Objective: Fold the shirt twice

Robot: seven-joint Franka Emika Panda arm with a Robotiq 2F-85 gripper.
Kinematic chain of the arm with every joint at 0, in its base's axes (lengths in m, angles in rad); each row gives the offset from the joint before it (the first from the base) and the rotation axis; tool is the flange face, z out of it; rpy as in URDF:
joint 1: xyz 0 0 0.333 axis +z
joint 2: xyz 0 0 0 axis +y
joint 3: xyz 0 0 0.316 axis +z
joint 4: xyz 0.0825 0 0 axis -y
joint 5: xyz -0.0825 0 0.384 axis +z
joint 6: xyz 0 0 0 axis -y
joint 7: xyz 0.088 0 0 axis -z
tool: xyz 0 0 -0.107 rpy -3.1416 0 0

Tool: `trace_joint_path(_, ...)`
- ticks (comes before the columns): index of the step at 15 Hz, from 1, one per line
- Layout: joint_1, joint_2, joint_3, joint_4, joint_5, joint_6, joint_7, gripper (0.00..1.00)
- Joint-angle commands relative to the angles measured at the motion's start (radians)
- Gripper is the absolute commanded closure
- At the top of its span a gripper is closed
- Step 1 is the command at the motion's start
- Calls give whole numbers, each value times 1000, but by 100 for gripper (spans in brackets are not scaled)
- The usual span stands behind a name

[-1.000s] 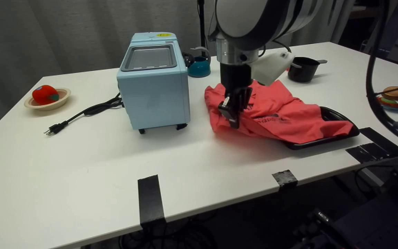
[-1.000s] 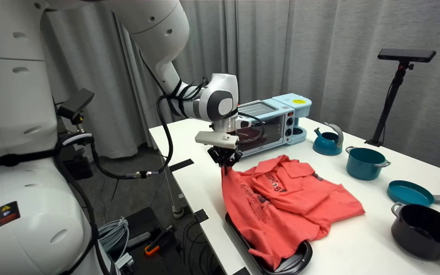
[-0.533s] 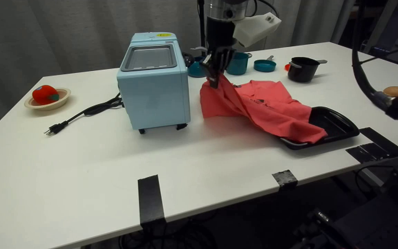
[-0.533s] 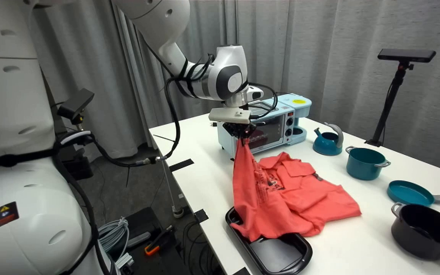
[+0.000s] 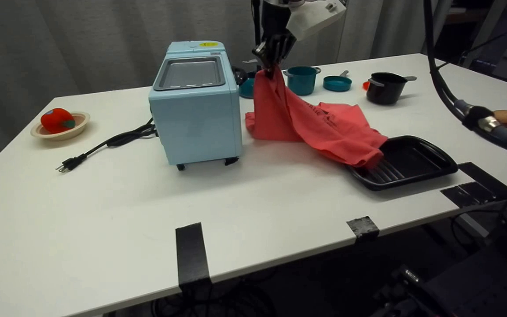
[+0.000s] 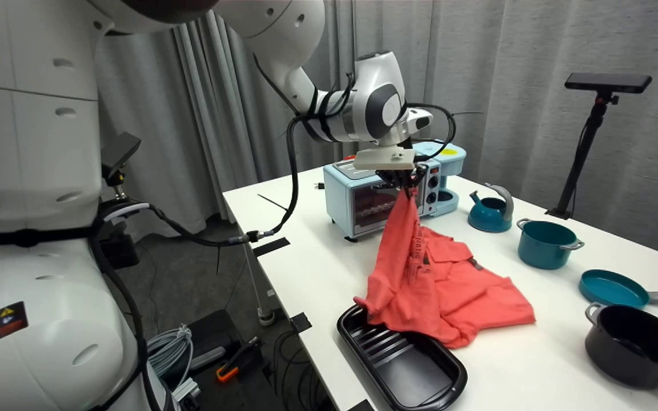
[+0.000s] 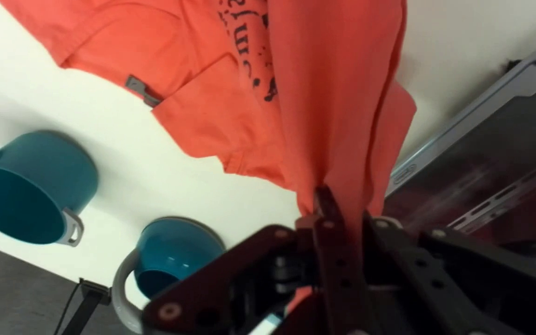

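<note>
The coral-red shirt hangs from my gripper in a steep fold; the rest lies wrinkled on the table. Its collar part and flat side show in an exterior view, with dark lettering on the lifted part. Its lower edge overlaps one end of the black baking tray. My gripper is raised beside the oven front, shut on a bunched edge of the shirt. In the wrist view the shirt runs between the two fingers of the gripper. The pinched cloth inside is partly hidden.
A light-blue toaster oven stands close beside the lifted cloth. A teal kettle, a teal pot, a teal pan and a black pot stand along the far side. A plate with a red toy is beyond the oven.
My gripper has risen from near the table and moved toward the kettle side, pulling the held shirt edge up. The shirt has slid off most of the black tray.
</note>
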Motion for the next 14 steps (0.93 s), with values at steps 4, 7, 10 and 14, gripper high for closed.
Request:
trace_joint_path(4, 21, 133, -102, 195, -119, 62, 107, 67)
trace_joint_path(7, 40, 164, -144, 241, -185, 97, 152, 44)
trace_joint_path(10, 44, 183, -151, 268, -194, 85, 157, 22)
trace_joint_path(14, 38, 95, -120, 66, -153, 81, 168, 0)
